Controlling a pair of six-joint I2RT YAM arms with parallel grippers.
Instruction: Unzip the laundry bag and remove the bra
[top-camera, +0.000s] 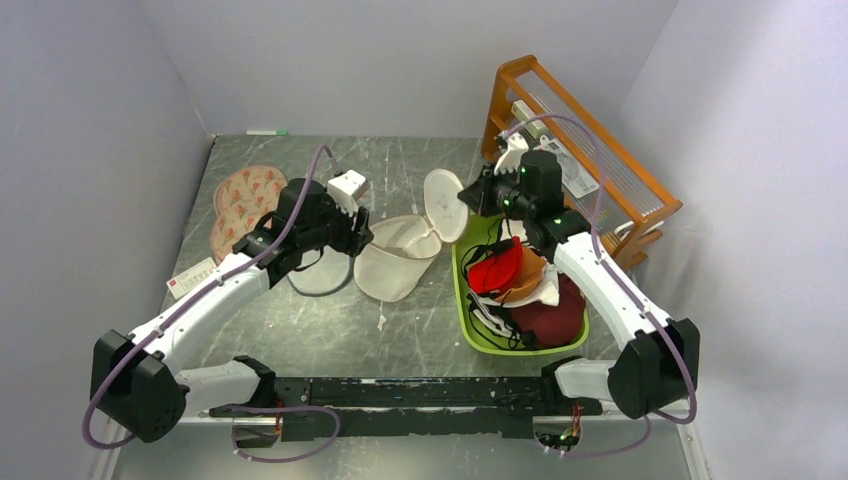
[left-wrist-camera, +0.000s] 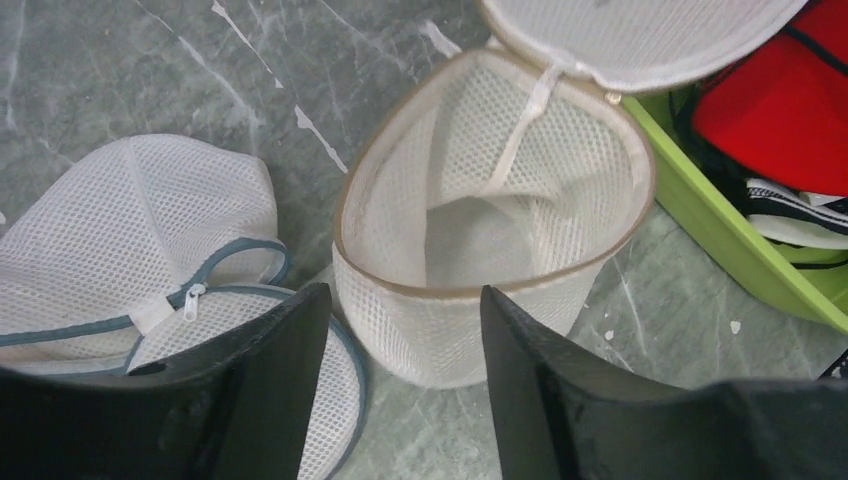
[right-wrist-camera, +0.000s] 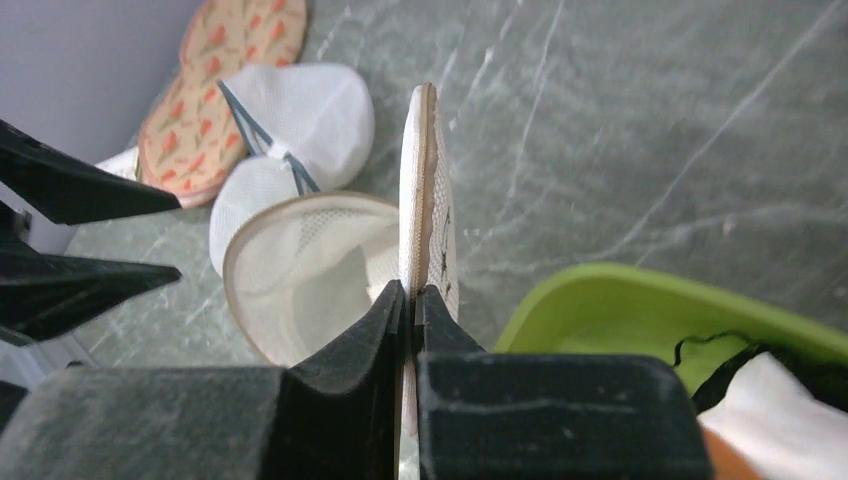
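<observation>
— The left claw: how does it stand?
— Its two blunt black fingers are spread wide and grip nothing. The soft near wall of the laundry bag shows between them.
— And furthest left on the bench?
— A flat, rounded pink bag printed with red shapes lies on the grey marbled surface. Beside it slumps a white mesh bag, open-weave netting edged with a grey-blue zip.
— Then the laundry bag itself?
— It sits mid-bench, a cream mesh clamshell standing open like a deep basket, its tan-bound rim gone oval. The inside shows only netting and a white strap.
— The lid?
— It is a thin stiff disc, upright on edge. The right claw is pressed closed on its rim.
— Where is the bra?
— It lies right of the bag in a glossy lime-green tray, a bright red garment with orange-tan cups, heaped with a dark maroon cloth and white fabric.
— Beyond that?
— A slatted orange wooden rack stands at the right.
</observation>
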